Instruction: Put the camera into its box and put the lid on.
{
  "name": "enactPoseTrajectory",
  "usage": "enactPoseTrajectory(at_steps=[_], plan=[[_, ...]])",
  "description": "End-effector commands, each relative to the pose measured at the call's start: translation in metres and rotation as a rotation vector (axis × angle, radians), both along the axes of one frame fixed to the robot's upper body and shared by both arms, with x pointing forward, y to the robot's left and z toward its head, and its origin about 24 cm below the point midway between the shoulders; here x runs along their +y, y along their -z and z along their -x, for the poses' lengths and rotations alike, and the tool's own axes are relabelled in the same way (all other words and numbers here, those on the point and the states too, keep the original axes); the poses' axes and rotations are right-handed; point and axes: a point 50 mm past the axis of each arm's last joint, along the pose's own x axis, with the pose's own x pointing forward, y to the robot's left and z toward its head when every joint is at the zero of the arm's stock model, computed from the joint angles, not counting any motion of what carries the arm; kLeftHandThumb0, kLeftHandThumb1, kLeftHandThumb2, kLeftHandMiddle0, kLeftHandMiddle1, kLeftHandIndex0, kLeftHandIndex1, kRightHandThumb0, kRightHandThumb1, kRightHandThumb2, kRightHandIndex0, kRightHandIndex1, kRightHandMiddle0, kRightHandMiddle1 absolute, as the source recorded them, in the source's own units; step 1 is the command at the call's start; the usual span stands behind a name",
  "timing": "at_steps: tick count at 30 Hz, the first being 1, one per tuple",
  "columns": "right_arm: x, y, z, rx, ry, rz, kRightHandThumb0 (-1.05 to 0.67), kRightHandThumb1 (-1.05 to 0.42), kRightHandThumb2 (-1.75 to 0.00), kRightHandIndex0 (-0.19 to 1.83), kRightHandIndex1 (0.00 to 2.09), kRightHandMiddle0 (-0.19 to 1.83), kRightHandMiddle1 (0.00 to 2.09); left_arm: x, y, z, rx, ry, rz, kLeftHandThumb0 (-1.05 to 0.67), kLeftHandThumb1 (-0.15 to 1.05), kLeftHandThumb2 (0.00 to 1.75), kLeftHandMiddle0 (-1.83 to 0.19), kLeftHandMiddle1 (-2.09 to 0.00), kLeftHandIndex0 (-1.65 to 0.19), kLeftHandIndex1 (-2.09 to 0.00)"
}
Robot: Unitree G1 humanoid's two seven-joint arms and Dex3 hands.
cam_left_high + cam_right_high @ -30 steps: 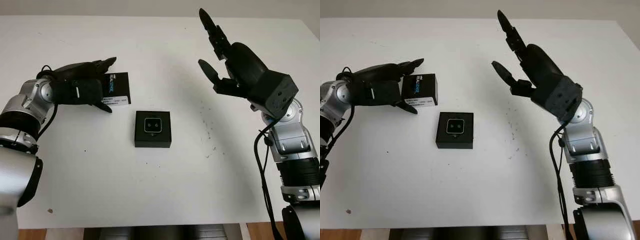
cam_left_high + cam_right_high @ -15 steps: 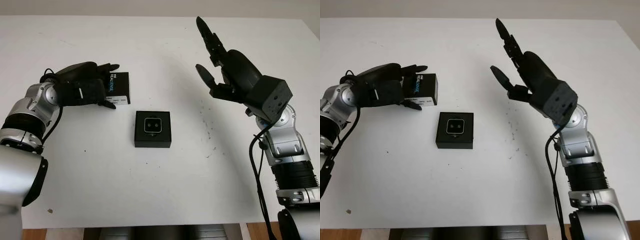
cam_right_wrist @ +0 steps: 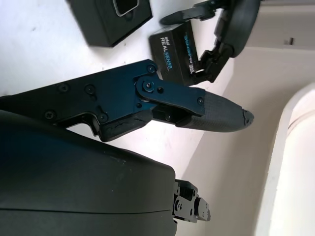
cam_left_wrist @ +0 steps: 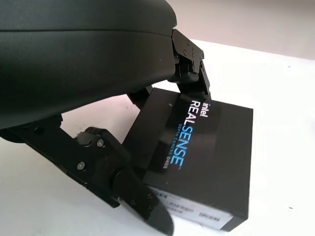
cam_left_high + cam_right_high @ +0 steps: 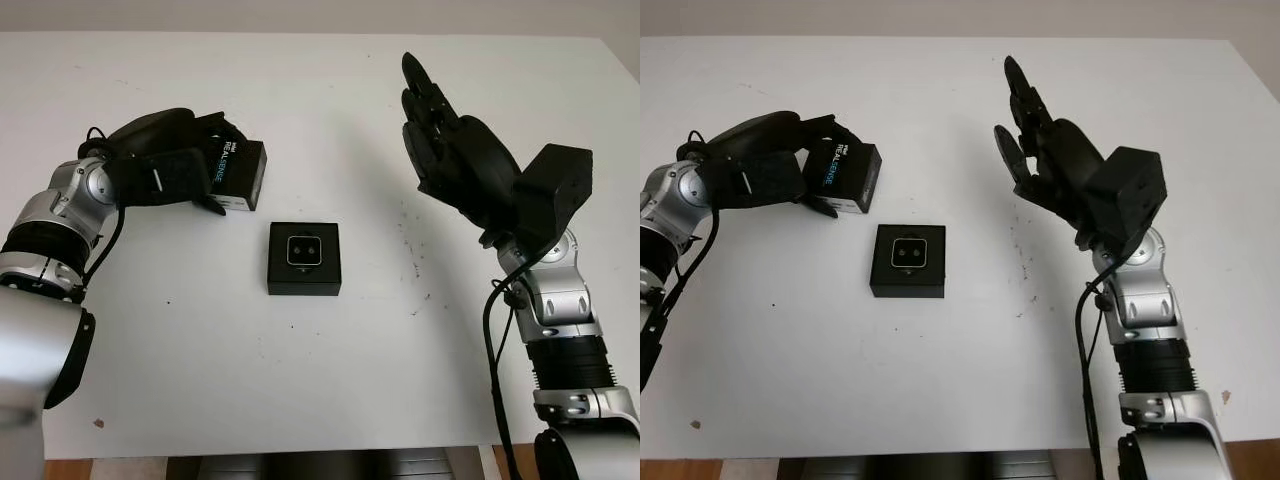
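**Table contents, with camera in open box and lid in left hand**

- Table (image 5: pixel 300 400): white top, carrying all items listed.
- Box (image 5: pixel 304 259): black, square, lidless, near the middle of the table. It stands apart from both hands.
- Camera (image 5: pixel 304 250): small black-faced unit with a silver rim and two dark lenses, seated inside the box, face up.
- Lid (image 5: pixel 236 175): black, printed "REALSENSE" in white and blue, with a white label on one side wall. It sits behind and to the left of the box, tilted, with one edge raised off the table.
- Left robot hand (image 5: pixel 165 165): at the left of the table, fingers closed around the lid. In the left wrist view, fingers (image 4: pixel 189 66) press the printed face while the thumb lies along the labelled edge.
- Right robot hand (image 5: pixel 455 165): raised above the right side of the table, open, holding nothing, well apart from the box.
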Motion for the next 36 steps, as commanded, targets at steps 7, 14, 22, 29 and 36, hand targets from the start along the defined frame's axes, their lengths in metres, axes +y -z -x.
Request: enactPoseTrajectory(at_steps=[7, 14, 22, 29, 36], plan=[[0.002, 0.022, 0.0, 0.113, 0.035, -0.078, -0.65, -1.05, -0.74, -0.19, 0.0, -0.19, 0.0, -0.003, -0.034, -0.001, 0.015, 0.012, 0.075, -0.17, 1.01, 0.05, -0.38, -1.32, -0.36, -1.11], [0.006, 0.03, 0.002, 0.109, 0.04, -0.063, -0.67, -1.05, -0.7, -0.19, 0.0, -0.19, 0.0, -0.006, -0.06, 0.007, 0.071, -0.038, 0.091, -0.17, 0.99, 0.05, -0.41, -1.15, -0.36, -1.17], [0.017, 0.034, 0.013, 0.064, 0.126, 0.008, -0.69, -1.05, -0.63, -0.19, 0.0, -0.19, 0.0, -0.015, -0.076, 0.036, 0.19, -0.112, 0.138, -0.18, 1.01, 0.06, -0.4, -1.37, -0.33, -1.19], [0.023, 0.038, 0.019, 0.019, 0.179, 0.078, -0.71, -1.05, -0.61, -0.19, 0.0, -0.19, 0.0, -0.026, -0.078, 0.06, 0.324, -0.171, 0.249, -0.16, 1.01, 0.05, -0.41, -1.4, -0.33, -1.35], [0.029, 0.04, 0.021, 0.01, 0.192, 0.061, -0.7, -1.05, -0.63, -0.19, 0.0, -0.19, 0.0, -0.034, -0.072, 0.08, 0.371, -0.164, 0.337, -0.17, 0.98, 0.05, -0.46, -1.56, -0.33, -1.46]])
